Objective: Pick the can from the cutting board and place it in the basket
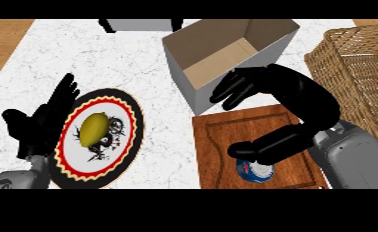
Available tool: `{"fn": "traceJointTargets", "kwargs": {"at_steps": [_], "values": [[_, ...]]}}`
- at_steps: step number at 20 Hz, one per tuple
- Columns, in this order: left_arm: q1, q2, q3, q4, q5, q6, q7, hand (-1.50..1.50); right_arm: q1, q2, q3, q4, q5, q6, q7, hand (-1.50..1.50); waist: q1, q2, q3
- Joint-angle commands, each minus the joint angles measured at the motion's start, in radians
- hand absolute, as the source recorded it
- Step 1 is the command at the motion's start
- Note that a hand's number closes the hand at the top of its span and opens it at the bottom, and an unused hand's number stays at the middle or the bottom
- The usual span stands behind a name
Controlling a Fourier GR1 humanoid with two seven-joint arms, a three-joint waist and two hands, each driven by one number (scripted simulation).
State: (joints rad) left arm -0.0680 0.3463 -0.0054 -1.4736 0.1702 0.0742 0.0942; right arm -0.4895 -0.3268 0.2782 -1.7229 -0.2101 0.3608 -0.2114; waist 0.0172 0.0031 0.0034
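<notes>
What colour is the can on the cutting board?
Blue with a white patch, seen in the head view; the can sits partly under the right hand.

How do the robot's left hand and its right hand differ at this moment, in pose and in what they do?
The left hand is at the view's left beside the plate, open, fingers straight, holding nothing. The right hand arches over the cutting board, fingers and thumb curved apart above the can, not closed on it. Both are black.

Hidden and cut-off parts

The right hand (284,108) covered part of the can (255,172); the basket (347,71) ran past the right edge.
</notes>
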Motion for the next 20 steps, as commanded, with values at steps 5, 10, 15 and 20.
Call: {"fn": "traceJointTargets", "kwargs": {"at_steps": [5,10,15,20], "values": [[-0.131,0.024,0.046,0.124,0.023,-0.036,0.084,0.0,0.203,0.132,0.318,-0.302,0.314,-0.155,0.108,-1.5,-0.034,-0.006,-0.004],[-0.101,0.021,0.034,0.07,0.016,-0.024,0.113,0.0,0.07,0.001,0.246,-0.447,0.237,-0.029,0.528,-1.5,-0.036,-0.013,-0.006],[-0.102,0.007,0.026,0.078,-0.009,0.005,0.109,0.0,-0.123,-0.187,0.137,-0.437,0.379,0.073,0.72,-1.5,-0.047,-0.02,-0.01],[-0.085,0.038,0.05,0.069,0.022,-0.047,0.109,0.0,-0.297,-0.248,-0.006,-0.43,0.19,0.197,0.992,-1.5,-0.025,-0.015,-0.007]]}}
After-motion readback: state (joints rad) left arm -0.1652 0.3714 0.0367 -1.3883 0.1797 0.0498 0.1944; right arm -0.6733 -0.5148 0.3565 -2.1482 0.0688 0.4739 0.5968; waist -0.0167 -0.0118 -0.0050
